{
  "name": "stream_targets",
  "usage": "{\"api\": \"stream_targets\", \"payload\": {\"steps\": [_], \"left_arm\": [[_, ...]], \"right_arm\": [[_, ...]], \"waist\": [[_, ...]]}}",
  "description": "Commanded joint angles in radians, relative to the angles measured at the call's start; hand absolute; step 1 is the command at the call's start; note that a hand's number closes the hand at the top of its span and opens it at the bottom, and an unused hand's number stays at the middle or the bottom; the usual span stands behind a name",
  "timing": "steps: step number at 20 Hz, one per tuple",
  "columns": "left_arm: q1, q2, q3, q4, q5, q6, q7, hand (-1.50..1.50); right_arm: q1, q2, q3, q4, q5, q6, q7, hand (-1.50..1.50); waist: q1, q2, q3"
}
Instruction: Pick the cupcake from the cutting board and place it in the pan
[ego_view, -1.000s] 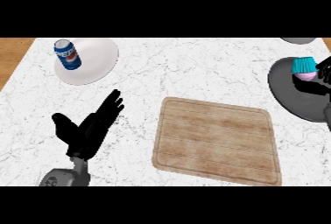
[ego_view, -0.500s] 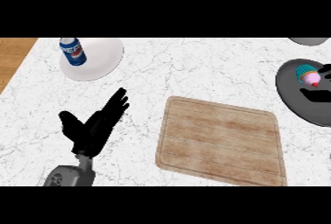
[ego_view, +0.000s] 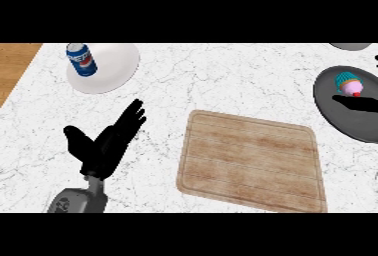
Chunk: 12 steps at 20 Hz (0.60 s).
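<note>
Cupcake (ego_view: 348, 84) sits in the pan (ego_view: 345, 125) just beyond the right hand (ego_view: 359, 103), whose grip cannot be told; left hand (ego_view: 103, 147) fingers spread wide.

I am looking steeply down at a kitchen counter (ego_view: 244, 80). Its white top, veined with thin grey lines like marble, is filling nearly my whole view. At the far left a strip of brown wood (ego_view: 15, 65) is showing past the counter's slanting edge; whether it is floor I cannot tell. Soft, even light is lying across the stone.
</note>
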<state>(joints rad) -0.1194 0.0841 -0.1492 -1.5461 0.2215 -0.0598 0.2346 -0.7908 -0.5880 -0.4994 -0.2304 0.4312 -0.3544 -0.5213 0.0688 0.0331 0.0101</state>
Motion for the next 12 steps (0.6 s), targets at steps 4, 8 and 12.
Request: {"api": "stream_targets", "payload": {"steps": [4,8,12], "left_arm": [[0.041,0.002,-0.019,-0.009,-0.02,-0.009,-0.028,0.0],[0.034,0.009,0.016,0.006,0.008,-0.018,-0.037,0.0],[0.002,-0.015,0.018,0.044,-0.014,0.014,-0.042,0.0]], "right_arm": [[0.014,-0.088,-0.147,0.056,-0.157,0.246,-0.055,-1.5],[0.092,-0.143,-0.162,0.085,-0.18,0.435,-0.109,-1.5],[0.097,-0.182,-0.156,0.086,-0.182,0.586,-0.132,-1.5]], "waist": [[-0.005,-0.002,-0.001],[-0.021,-0.004,-0.002],[-0.027,-0.004,-0.002]]}}
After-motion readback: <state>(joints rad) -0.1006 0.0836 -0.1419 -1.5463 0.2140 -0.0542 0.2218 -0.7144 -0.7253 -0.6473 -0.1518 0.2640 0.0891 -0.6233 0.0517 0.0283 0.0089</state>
